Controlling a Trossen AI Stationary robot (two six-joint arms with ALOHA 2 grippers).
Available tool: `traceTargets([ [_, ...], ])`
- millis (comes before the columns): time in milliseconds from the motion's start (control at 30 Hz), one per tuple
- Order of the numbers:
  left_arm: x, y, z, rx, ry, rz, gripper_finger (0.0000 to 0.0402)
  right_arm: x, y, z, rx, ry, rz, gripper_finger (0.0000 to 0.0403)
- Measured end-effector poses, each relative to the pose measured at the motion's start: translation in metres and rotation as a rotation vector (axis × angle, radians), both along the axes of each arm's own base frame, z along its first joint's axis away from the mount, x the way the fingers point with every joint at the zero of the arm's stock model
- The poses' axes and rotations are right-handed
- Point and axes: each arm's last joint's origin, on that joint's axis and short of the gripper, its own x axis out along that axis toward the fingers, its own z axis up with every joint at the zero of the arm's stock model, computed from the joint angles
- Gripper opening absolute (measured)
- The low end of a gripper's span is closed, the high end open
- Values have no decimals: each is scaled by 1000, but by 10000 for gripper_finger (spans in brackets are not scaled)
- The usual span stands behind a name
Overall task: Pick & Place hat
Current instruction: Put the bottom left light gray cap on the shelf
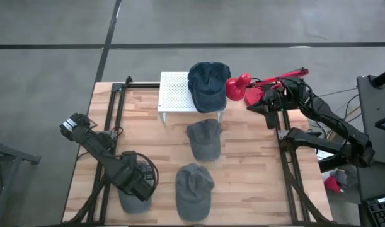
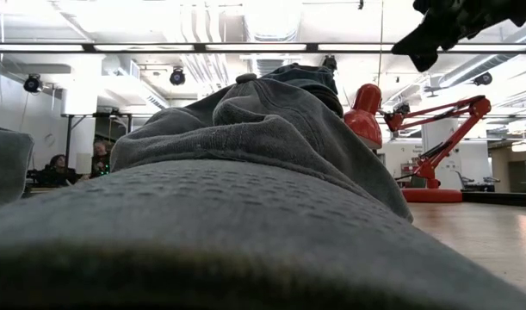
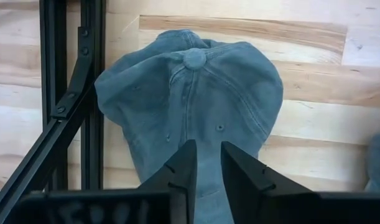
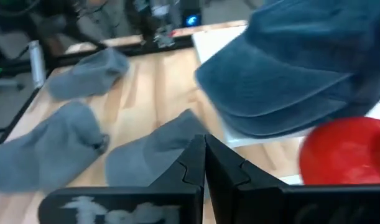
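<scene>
Four caps: I count four on the wooden table (image 1: 242, 183), and they lie from my side towards the far edge.
Left gripper (image 3: 206, 163): it hangs over the faded blue-grey cotton cap (image 3: 196, 106) at the near left corner, beside the black metal frame rail (image 3: 65, 106). My two dark fingers stand a little apart with a narrow gap, and the cloth shows in that gap; they neither pinch the fabric nor touch it.
Why there: I judge this cap is the one to pick, so I come at it from the brim side, where the cloth is easy to take.
Second grey cap (image 1: 193, 189): it lies flat, just beside the first one.
Third grey cap (image 1: 203, 139): it is further, near the middle.
Dark navy cap (image 1: 208, 85): it rests on the white perforated stand (image 1: 173, 94) at the far edge, partly over the rim; I think the stand is the place for hats.
Right gripper (image 4: 205, 158): my fingers are pressed together and hold nothing, waiting above the far right side, near the red desk lamp (image 1: 239, 87).
Hidden: the high view covers the near left cap mostly with my left arm. The low view is about half filled by one cap, so the table behind is lost. People far in the room are too small to describe.
</scene>
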Motion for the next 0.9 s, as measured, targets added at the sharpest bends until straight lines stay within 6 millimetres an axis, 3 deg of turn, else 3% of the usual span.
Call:
traceTargets([
  [433, 0, -2, -12, -33, 17, 8, 108, -22, 15, -23, 18, -138, -158, 8],
  [767, 0, -5, -17, -83, 36, 12, 156, -29, 22, -21, 0, -183, -160, 8],
  [900, 0, -4, -28, -81, 44, 15, 184, -29, 21, -21, 0, -179, -159, 8],
])
